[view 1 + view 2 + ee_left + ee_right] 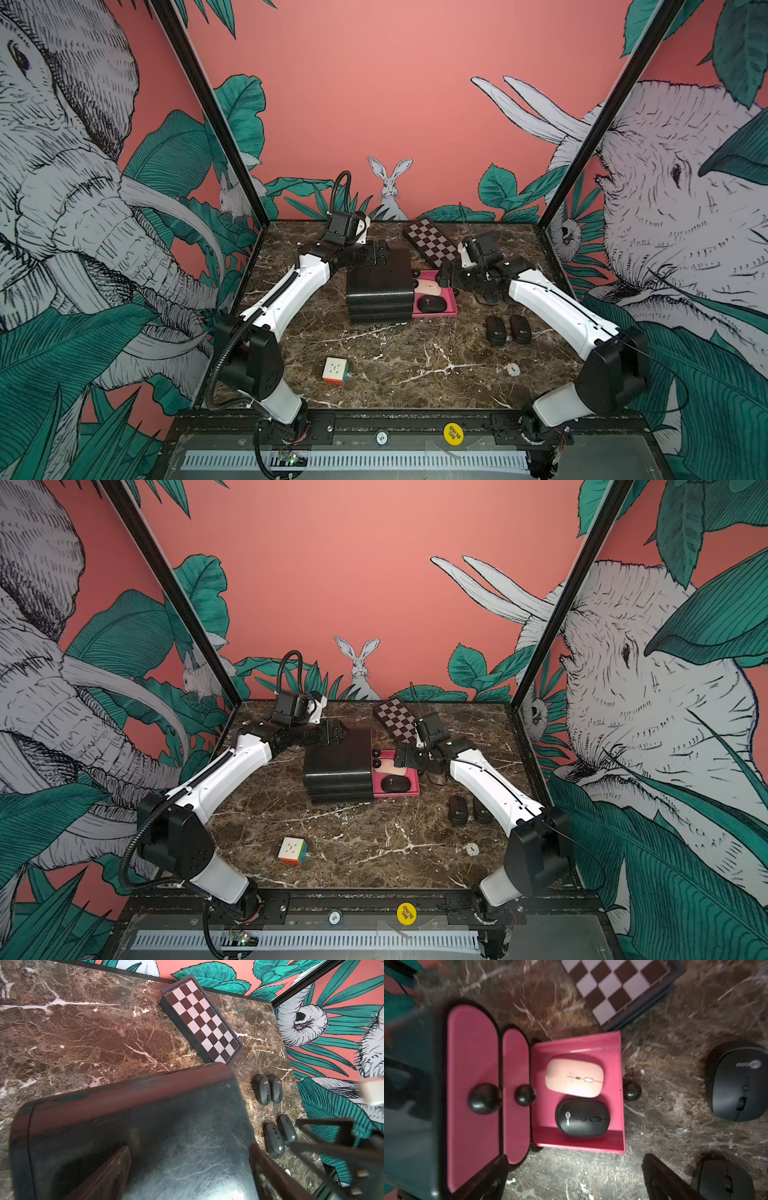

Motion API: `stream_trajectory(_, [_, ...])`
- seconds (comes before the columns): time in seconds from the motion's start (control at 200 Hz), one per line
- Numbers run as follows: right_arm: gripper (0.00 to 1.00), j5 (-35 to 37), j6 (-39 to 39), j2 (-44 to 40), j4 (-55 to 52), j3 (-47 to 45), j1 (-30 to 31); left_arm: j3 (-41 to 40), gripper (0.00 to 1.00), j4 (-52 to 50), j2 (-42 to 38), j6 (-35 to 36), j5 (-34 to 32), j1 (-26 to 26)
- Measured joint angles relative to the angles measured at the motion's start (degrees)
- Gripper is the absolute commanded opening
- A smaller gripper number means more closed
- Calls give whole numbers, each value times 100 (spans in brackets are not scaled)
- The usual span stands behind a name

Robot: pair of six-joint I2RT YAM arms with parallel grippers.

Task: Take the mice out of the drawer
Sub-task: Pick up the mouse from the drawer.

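Both arms reach far and inward, elbows bent. The left hand [381, 252] points right, fingers [112, 1167] spread wide; the right hand [444, 277] (wrist tipped downward) hangs with jaws wide apart.

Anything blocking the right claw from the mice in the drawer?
Nothing visible. The drawer is pulled out and open-topped. The pink mouse and black mouse lie uncovered side by side, and the open right claw is over the drawer.

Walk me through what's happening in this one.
The right gripper, open and empty, hovers over the pulled-out bottom drawer of the cabinet, where a pink mouse and a black mouse lie. Four black mice are already out on the table. The left gripper, jaws apart, sits over the cabinet top.
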Motion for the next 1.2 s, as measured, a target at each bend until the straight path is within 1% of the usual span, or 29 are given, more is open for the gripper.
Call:
stream_trajectory(0.175, [98, -22, -472, 369, -68, -138, 345, -2, 92, 4, 0, -11, 52, 0])
stream_trajectory(0.415, [99, 24, -691, 1150, 140, -68, 378, -11, 92, 2, -7, 13, 70, 0])
stream_trajectory(0.585, [98, 179, -656, 1620, 302, 76, 426, -28, 92, 7, -17, 31, 70, 0])
stream_trajectory(0.96, [99, 494, -323, 1838, 610, 79, 525, -44, 92, 4, -35, 59, 129, 0])
stream_trajectory(1.2, [99, 898, -44, 1982, 796, 81, 638, -44, 92, -11, -33, 140, 175, 0])
